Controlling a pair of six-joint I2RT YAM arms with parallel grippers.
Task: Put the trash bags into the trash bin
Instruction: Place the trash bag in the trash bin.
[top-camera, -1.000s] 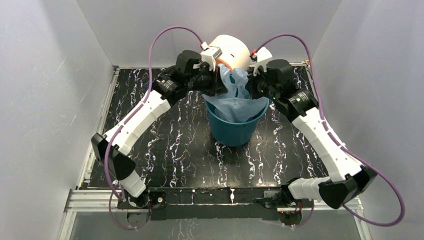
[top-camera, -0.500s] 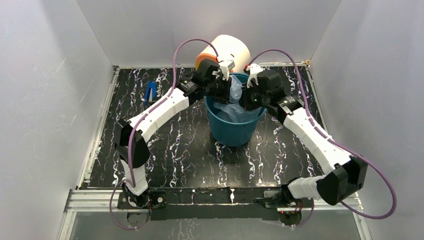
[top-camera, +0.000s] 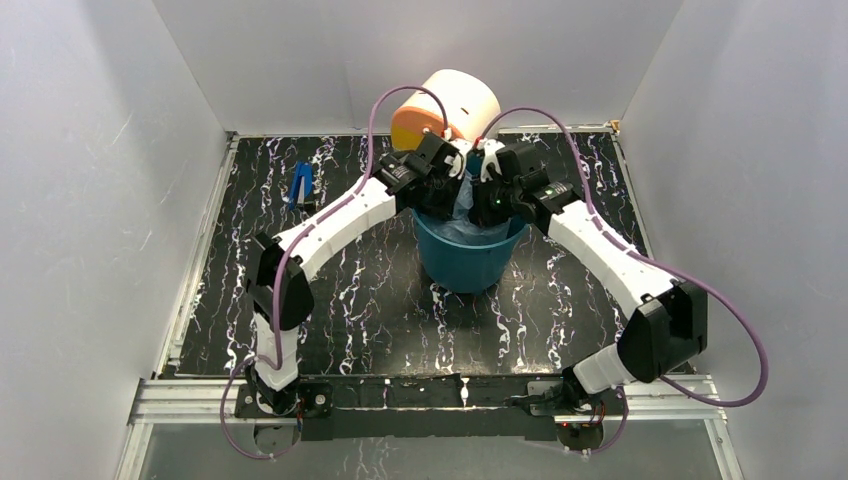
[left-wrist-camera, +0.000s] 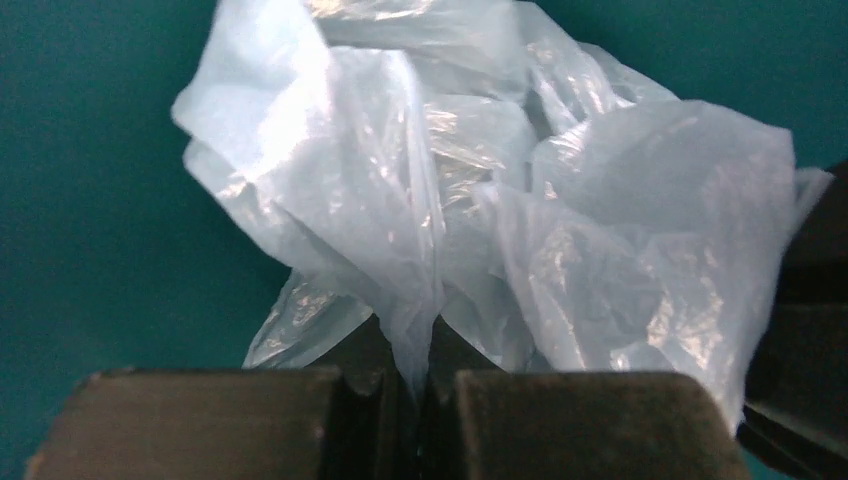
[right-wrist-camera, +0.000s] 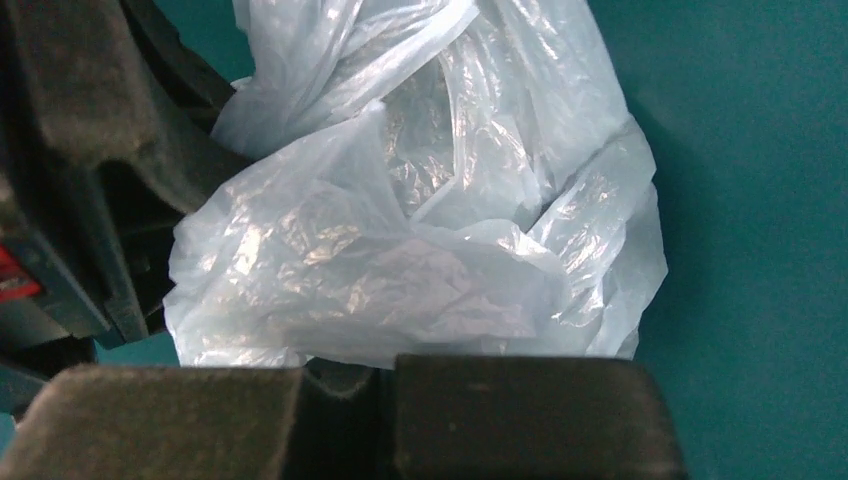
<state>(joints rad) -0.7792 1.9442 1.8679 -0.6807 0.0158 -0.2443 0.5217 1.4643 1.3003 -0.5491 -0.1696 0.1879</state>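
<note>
Bag, crumpled down inside bin, pinched by my left gripper and right gripper, both closed tight on it; risk I see: clingy plastic riding back out as I release and withdraw.

Round teal bin, tapered, upright, around the middle of the worktop, about midway between left and right edges. Thin translucent light-blue bag, crumpled in glossy folds, bunched inside bin, teal wall around it.
</note>
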